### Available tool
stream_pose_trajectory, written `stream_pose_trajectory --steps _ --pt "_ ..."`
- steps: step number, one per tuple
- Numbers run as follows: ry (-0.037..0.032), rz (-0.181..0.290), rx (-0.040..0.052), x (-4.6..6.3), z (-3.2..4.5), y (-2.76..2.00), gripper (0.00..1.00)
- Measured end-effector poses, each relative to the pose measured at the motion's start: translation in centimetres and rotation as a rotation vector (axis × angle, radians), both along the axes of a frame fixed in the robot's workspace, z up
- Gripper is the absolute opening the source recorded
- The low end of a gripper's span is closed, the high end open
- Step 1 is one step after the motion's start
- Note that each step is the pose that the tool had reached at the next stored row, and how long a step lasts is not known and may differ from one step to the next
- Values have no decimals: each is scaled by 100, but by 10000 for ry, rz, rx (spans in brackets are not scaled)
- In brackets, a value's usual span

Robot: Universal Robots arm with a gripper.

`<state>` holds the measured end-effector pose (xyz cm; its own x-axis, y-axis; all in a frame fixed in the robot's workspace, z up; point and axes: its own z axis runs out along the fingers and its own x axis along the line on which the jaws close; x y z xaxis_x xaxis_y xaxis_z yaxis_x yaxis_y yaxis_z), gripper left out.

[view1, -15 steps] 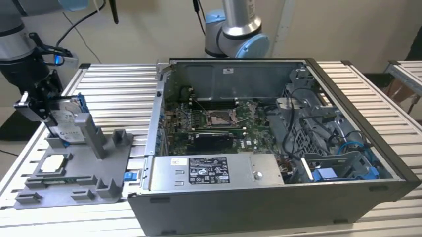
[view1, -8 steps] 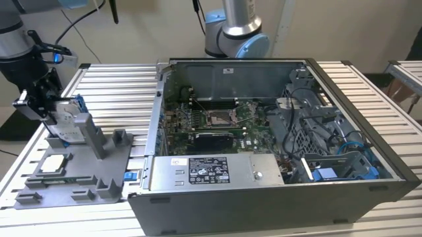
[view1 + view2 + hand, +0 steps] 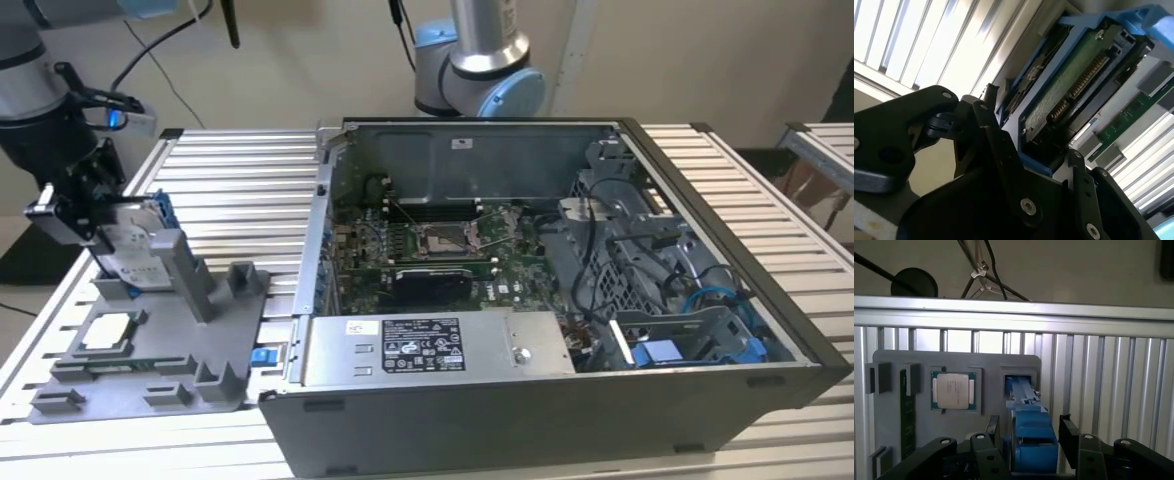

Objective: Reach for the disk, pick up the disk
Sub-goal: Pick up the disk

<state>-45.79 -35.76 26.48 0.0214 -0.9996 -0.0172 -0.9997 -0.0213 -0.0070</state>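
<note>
Blue-framed disk [image 3: 130, 250] stands on edge, slightly tilted, in a slot at the far edge of the grey fixture tray [image 3: 174, 375]. The tray lies on the slatted aluminium table [image 3: 254, 160], toward the exterior view's left edge. Gripper [image 3: 80, 215] sits at the disk's upper end.

In both wrist views the black fingers [image 3: 999, 140] [image 3: 1068, 432] flank the disk [image 3: 1069, 85] [image 3: 1029, 440] and stand open at the sides of its blue frame, not gripping it. Disk's lower end is seated in the slot.

Processor chip [image 3: 952, 391] lies flat in a recess just beside the disk's slot.

Open computer case [image 3: 534, 300] is on the table beside the tray, toward the exterior view's right.
</note>
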Motion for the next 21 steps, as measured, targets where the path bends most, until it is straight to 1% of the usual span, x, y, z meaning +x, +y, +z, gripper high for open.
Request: stream_pose_trajectory --steps 3,9,21 --pt "-3 -1 6 0 -6 -27 100" --pt "-53 -1 95 7 -14 -28 100" --pt "-52 -1 97 8 -44 -34 100"
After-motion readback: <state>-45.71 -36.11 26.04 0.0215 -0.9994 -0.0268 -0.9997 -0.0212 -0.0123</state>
